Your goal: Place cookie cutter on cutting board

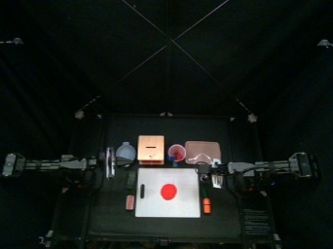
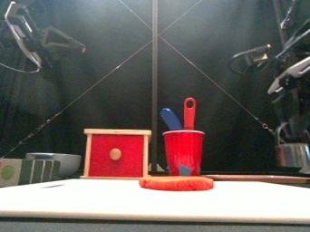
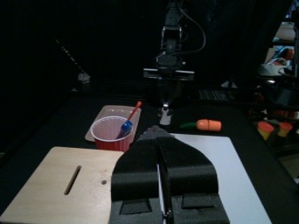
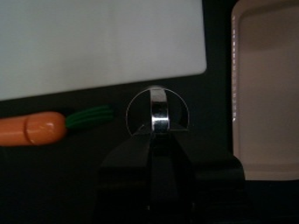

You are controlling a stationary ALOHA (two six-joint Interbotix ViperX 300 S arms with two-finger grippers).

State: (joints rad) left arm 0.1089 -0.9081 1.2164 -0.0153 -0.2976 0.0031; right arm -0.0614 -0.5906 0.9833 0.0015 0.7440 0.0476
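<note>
Cookie cutter (image 4: 156, 110), a small metal ring, is seen clamped edge-on between the jaws of the right hand (image 4: 156, 131), which are closed partway around it. It is held above bare black counter (image 4: 222, 79), just beside the near edge of the white cutting board (image 4: 93, 39) and not yet over it. A toy carrot (image 4: 41, 127) lies on the counter close by, and the rim of a pinkish tray (image 4: 263, 87) is visible on the other side. A flat red disc (image 2: 177, 182) rests on the board, with a red cup (image 2: 184, 151) and a wooden block (image 2: 118, 153) behind it. The left hand (image 3: 163, 179) is parked over the counter's left side with jaws pressed together, holding nothing. The carrying step appears to be in hand. Next, the ring would need to be brought over a bare part of the board, lowered, and released.
</note>
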